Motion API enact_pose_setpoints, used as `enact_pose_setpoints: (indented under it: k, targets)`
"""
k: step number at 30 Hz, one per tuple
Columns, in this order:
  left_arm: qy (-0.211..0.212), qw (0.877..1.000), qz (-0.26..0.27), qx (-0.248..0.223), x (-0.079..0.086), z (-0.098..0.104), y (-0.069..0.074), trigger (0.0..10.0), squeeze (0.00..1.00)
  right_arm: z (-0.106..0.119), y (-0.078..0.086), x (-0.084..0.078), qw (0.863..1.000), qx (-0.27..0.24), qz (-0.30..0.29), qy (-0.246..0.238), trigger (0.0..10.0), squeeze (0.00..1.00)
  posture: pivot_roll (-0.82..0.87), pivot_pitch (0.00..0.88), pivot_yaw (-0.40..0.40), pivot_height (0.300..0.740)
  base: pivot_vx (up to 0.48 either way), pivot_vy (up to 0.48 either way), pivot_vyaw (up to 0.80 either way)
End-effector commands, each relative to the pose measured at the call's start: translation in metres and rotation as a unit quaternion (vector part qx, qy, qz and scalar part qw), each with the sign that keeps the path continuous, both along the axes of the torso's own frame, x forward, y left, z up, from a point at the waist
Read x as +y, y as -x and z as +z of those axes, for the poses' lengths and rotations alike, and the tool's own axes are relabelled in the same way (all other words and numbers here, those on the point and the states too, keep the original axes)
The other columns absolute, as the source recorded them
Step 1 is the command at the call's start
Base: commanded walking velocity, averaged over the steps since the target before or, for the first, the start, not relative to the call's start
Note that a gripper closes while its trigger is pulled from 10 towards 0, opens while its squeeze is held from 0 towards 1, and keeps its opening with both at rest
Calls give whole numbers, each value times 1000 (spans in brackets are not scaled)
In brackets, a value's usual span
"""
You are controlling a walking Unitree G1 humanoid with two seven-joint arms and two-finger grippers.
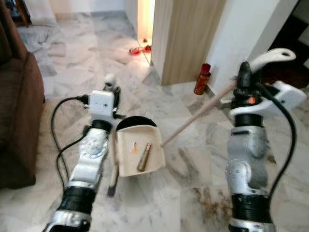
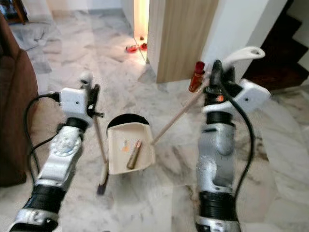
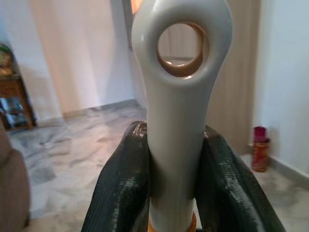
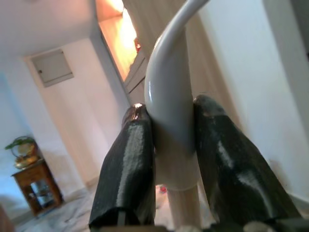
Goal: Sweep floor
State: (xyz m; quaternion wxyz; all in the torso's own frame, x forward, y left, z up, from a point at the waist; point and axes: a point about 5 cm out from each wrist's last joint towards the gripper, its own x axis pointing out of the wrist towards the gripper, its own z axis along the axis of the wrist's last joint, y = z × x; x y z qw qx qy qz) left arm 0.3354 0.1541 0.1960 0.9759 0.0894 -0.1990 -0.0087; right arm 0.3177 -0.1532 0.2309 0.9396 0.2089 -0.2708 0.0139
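Observation:
A cream dustpan (image 1: 140, 152) is held above the marble floor between my arms. A brown cylinder (image 1: 144, 157) and small orange bits lie inside it. Its wooden pole (image 1: 198, 116) slants up to a curved white grip (image 4: 171, 106), and my right gripper (image 1: 244, 79) is shut on that grip. My left gripper (image 1: 110, 92) is shut on the white handle (image 3: 181, 96) of a thin broom, a handle with a hole at its end. The broom's dark head (image 1: 112, 186) hangs above the floor just left of the dustpan.
A brown sofa (image 1: 19, 111) stands close on the left. A red bottle (image 1: 202, 79) sits by the white wall, beside a wooden panel (image 1: 188, 38). Red items (image 1: 135, 50) lie at a lit doorway. Dark stairs (image 2: 280, 53) are at the right. Open marble floor lies ahead.

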Motion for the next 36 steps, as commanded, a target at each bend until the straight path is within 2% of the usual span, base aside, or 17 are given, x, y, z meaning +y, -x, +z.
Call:
enact_pose_setpoints:
  k: [1,31,36]
  targets:
    - [-4,999,-12,-36,-8,15,2,10000,0,14,5,-3,999,-36,1,-21,10000,0,124,72,-26,740,398,0,0]
    - [-15,999,21,-43,7,20,2,10000,0,20,7,5,998,-47,26,-20,10000,0,130,92,-29,740,373,0,0]
    - [-17,999,27,-43,11,18,3,10000,0,23,8,6,998,-52,25,-12,10000,0,128,96,-31,740,128,0,0]
